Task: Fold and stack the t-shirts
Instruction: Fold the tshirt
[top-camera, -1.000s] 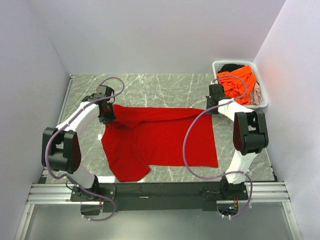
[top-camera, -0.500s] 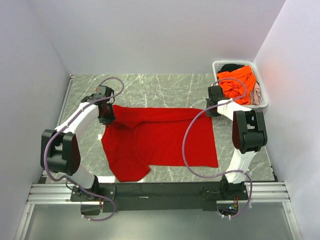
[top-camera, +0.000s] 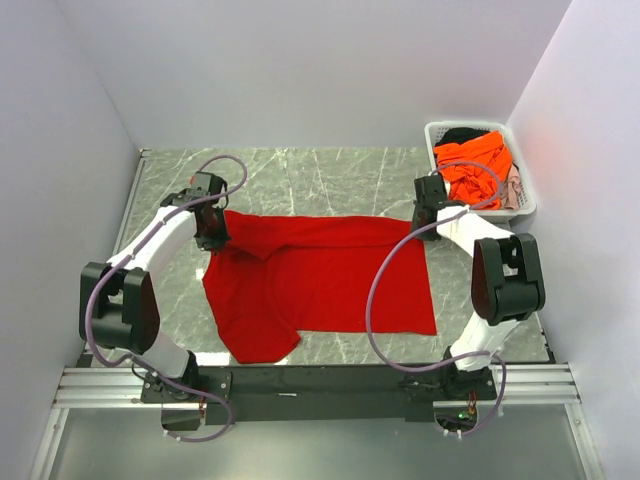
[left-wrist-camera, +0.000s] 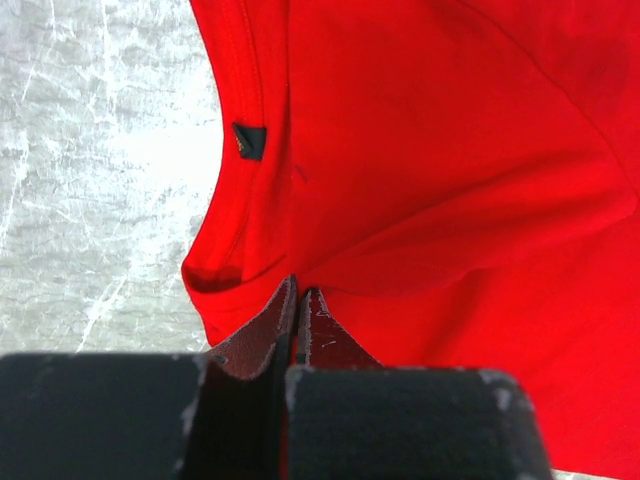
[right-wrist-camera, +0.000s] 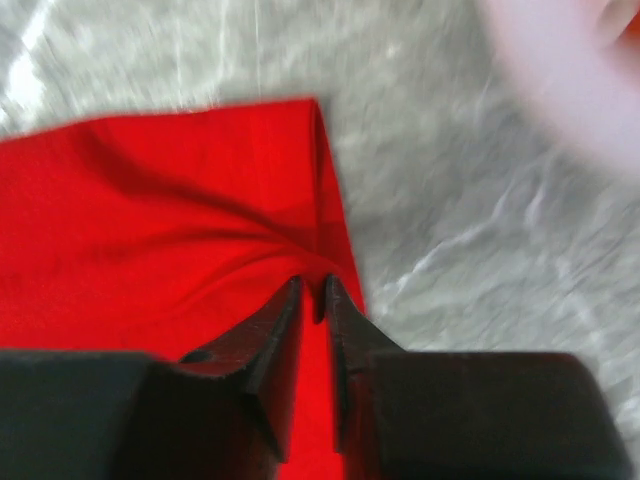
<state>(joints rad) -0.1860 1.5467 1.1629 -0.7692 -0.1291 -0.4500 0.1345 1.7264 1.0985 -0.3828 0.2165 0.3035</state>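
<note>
A bright red t-shirt (top-camera: 320, 275) lies spread on the marble table, its far edge folded over toward me. My left gripper (top-camera: 212, 228) is shut on the red t-shirt near its collar at the far left; in the left wrist view the jaws (left-wrist-camera: 297, 292) pinch a fold of red cloth (left-wrist-camera: 430, 150) beside the neck label. My right gripper (top-camera: 428, 212) is opening at the shirt's far right corner; the right wrist view shows cloth (right-wrist-camera: 180, 220) between the fingertips (right-wrist-camera: 315, 285). An orange t-shirt (top-camera: 476, 168) lies with dark and pale ones in the basket.
The white slotted basket (top-camera: 523, 207) stands at the far right corner against the wall. White walls close in the table on the left, back and right. The arms' mounting rail (top-camera: 320, 385) runs along the near edge. Bare marble (top-camera: 320, 180) lies behind the shirt.
The right arm's elbow has swung slightly outward and its gripper has shifted a little; the shirt's far right corner stays in place. The left arm holds almost still.
</note>
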